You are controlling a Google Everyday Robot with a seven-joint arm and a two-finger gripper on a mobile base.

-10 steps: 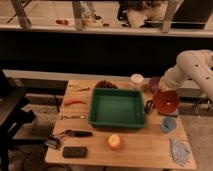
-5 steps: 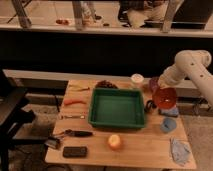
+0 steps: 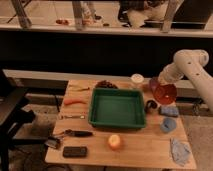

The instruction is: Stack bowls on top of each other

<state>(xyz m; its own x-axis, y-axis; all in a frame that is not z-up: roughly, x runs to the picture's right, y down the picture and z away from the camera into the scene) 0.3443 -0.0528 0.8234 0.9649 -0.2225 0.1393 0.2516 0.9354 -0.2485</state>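
The glossy red-orange bowl [image 3: 166,92] hangs tilted above the table's right side, just right of the green tray [image 3: 117,119]. My gripper [image 3: 160,84], at the end of the white arm coming in from the right, is shut on the bowl's upper left rim. A dark purple rounded shape [image 3: 152,82], between the white cup and the red bowl, looks like the purple bowl. The gripper and the red bowl hide most of it.
A white cup [image 3: 136,78] stands at the back. A small dark object [image 3: 151,105], a blue block [image 3: 169,111], a pale-blue cup [image 3: 168,125] and a grey cloth [image 3: 180,150] lie at the right. An orange fruit [image 3: 115,141], utensils and a black case [image 3: 75,151] are at the front left.
The red-orange bowl has moved a little above the table and tilted while held in my gripper. The arm has drawn slightly back. Nothing else has moved.
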